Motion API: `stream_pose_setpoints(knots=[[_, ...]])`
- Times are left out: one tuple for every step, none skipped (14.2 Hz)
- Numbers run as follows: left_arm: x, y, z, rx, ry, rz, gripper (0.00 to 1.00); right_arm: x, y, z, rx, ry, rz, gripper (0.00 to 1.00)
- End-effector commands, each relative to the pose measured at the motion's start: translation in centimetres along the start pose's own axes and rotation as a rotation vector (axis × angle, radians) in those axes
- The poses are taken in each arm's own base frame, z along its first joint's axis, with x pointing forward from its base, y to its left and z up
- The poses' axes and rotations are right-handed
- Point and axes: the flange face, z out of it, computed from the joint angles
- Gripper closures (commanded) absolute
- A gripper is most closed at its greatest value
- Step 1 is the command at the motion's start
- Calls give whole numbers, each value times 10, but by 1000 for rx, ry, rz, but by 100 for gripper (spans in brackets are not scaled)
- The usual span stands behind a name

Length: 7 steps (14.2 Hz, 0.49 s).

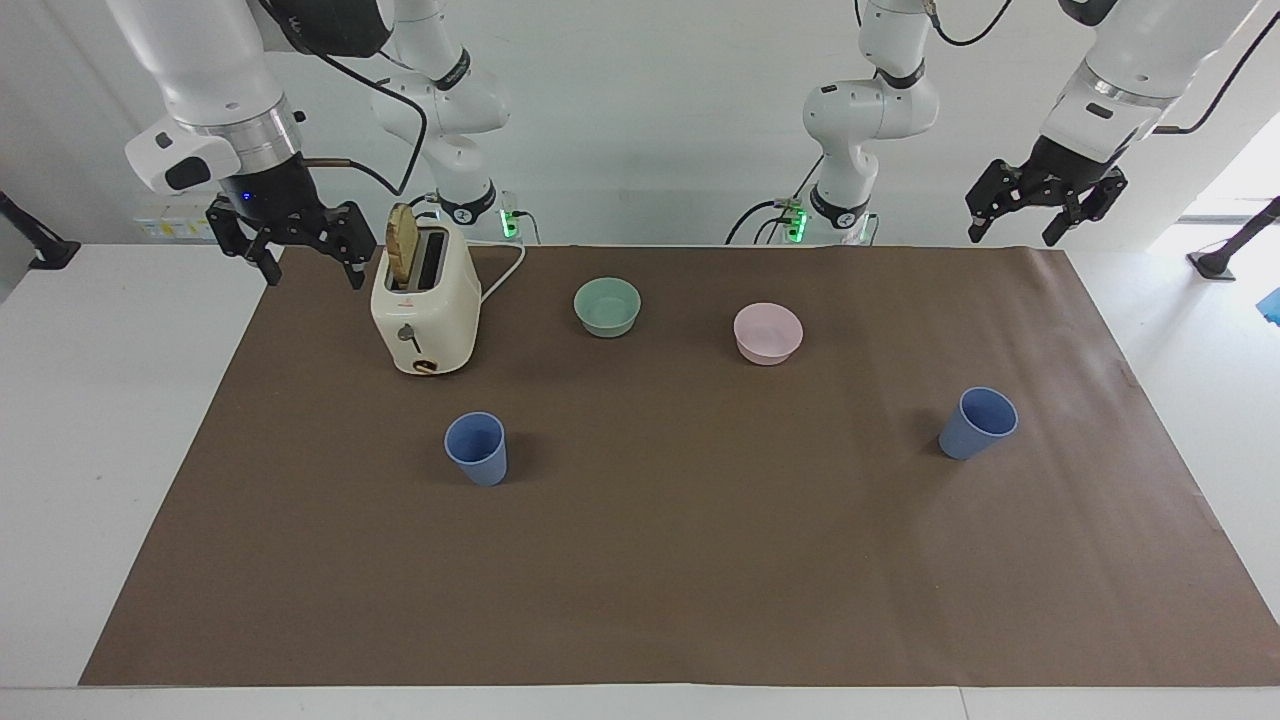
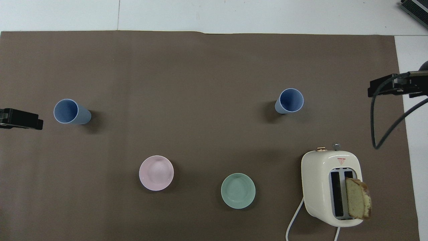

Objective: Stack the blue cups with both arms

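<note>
Two blue cups are standing on the brown paper that is covering the bench [image 1: 60,400], and they are well apart from each other. Nothing is stacked yet.

Starting at the right arm's end of the bench, the right tool [image 1: 300,250] is hanging up in the air over the edge of the brown paper, just beside the toaster [image 1: 425,305]. Its fingers are spread wide and they are holding nothing. A slice of bread [image 1: 401,245] is sticking up out of the toaster. The first blue cup [image 1: 476,449] is standing upright with its mouth up, farther from the robots than the toaster and near it. So this cup is lying down and inward from the right tool, and the right arm is the one closer to it.

In the middle, the green bowl [image 1: 607,306] and the pink bowl [image 1: 768,333] are sitting side by side, apart, nearer to the robots than the cups. They are not part of the job.

The second blue cup [image 1: 977,422] is standing upright too, toward the left arm's end. The left tool [image 1: 1045,205] is hanging high over that end's paper edge, wide apart and holding nothing. This cup is the left arm's to reach.

I think each arm is going to have to go inward and down onto its own cup, coming at the tall side.
</note>
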Motion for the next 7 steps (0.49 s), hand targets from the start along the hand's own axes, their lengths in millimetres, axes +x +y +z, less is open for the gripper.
stream_pose_setpoints(knots=[[-12,1,0,-2,-4,2,0,-5,3,0,5,-9,-12,0],[-12,0,0,-2,-1,1,0,-5,3,0,5,-9,-10,0],[-12,-1,0,-2,-2,-1,0,-5,3,0,5,-9,-12,0],[-12,-2,-1,-2,-1,-1,0,-5,3,0,4,-9,-12,0],[-12,-1,-1,0,-1,1,0,-5,3,0,5,-9,-12,0],[-12,-2,0,-1,-2,1,0,-5,3,0,5,-9,-13,0],[-12,-2,0,-1,-2,5,0,-5,3,0,5,-9,-12,0]])
